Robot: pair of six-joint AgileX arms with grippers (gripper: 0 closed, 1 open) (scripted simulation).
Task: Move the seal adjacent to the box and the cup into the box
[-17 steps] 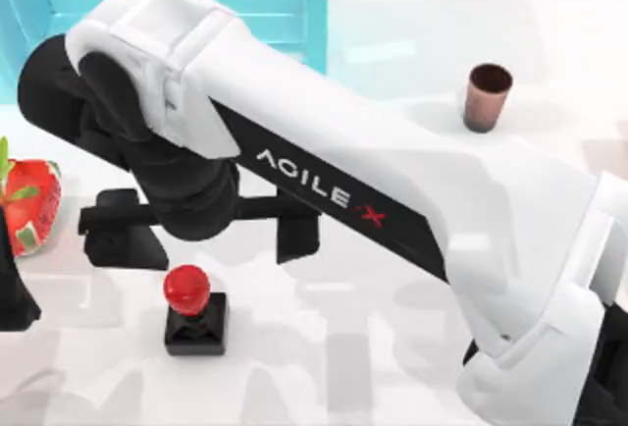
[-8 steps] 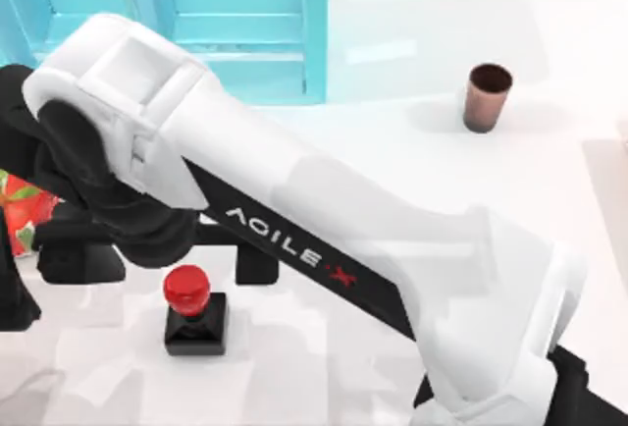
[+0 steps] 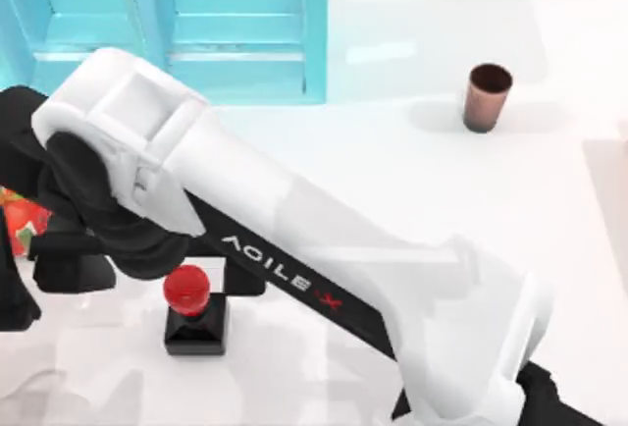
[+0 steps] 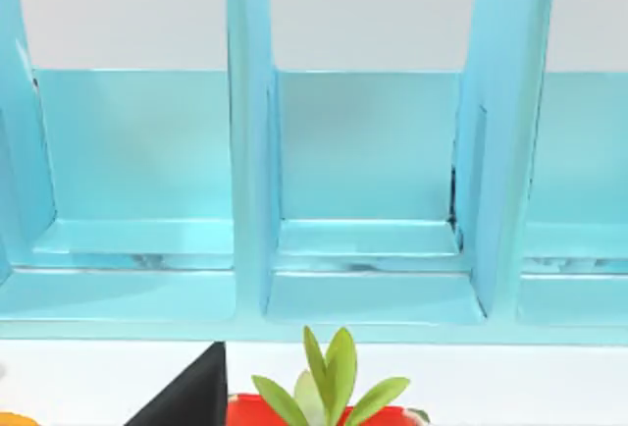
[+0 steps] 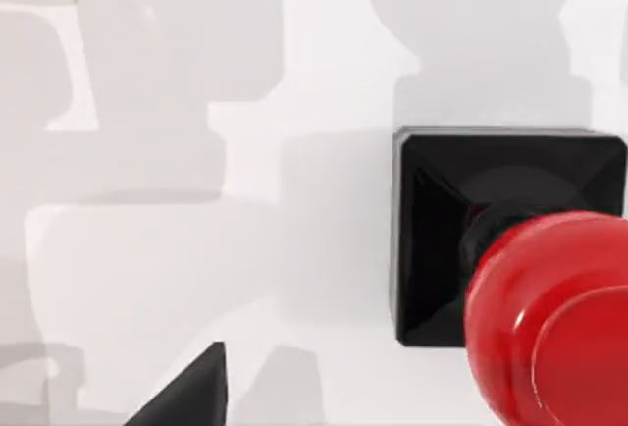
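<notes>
The seal (image 3: 194, 320), a red knob on a black square base, stands on the white table near the front left. It also appears close up in the right wrist view (image 5: 510, 249). My right gripper (image 3: 149, 271) hangs just above and behind the seal. It is open, its black fingers (image 3: 61, 271) spread wide to either side of the knob and holding nothing. The coppery-brown cup (image 3: 488, 97) stands upright at the back right, far from both grippers. The blue box (image 3: 245, 24) sits at the back left, and the left wrist view shows its compartments (image 4: 368, 151).
A red strawberry-like thing with green leaves (image 3: 20, 222) lies at the left edge, in front of the box (image 4: 329, 392). My left arm (image 3: 10, 293) is parked at the left edge beside it. My white right arm crosses the table diagonally from the front right.
My right arm has swung left and toward the front, bringing its open gripper over the seal. The seal and the cup have not moved.
</notes>
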